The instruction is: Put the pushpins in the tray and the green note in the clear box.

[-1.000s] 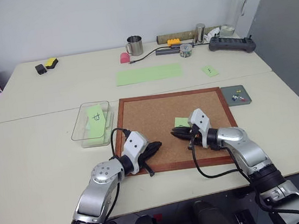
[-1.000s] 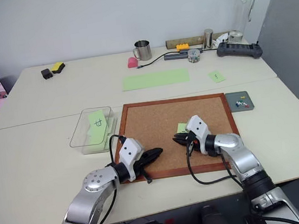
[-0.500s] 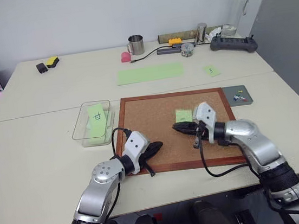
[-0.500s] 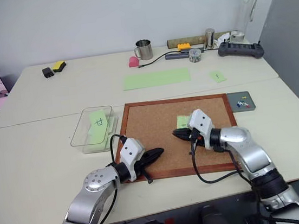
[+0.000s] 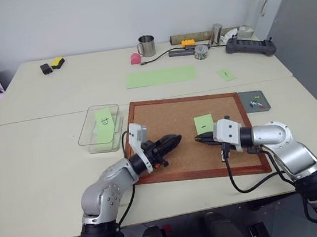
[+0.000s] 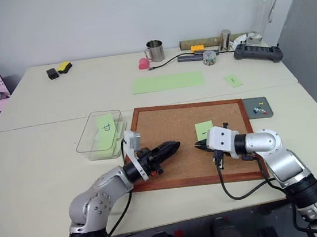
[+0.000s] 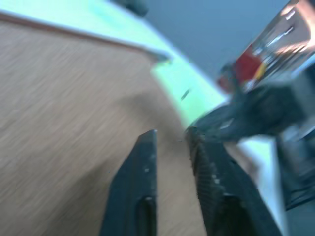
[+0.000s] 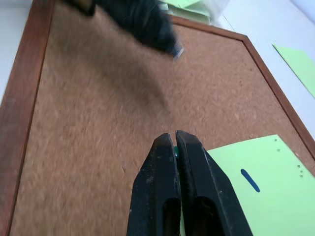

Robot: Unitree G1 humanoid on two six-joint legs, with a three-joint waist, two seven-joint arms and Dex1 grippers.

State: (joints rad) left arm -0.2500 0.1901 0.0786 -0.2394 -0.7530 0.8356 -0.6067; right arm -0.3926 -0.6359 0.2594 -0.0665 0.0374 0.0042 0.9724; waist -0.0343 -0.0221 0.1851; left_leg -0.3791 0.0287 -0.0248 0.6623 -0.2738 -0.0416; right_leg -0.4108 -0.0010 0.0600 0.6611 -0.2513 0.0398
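Fingers of your left gripper (image 5: 173, 141) have parted slightly; your right gripper (image 5: 198, 139), pinching the green note (image 5: 203, 123), has lifted it off the corkboard (image 5: 164, 118). Clear box next.

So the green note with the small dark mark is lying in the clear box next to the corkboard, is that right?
Not quite. The green note with the small dark mark is held by the right gripper above the corkboard, as the left eye view shows. The clear box does sit next to the corkboard, but the note inside it carries a large handwritten character.
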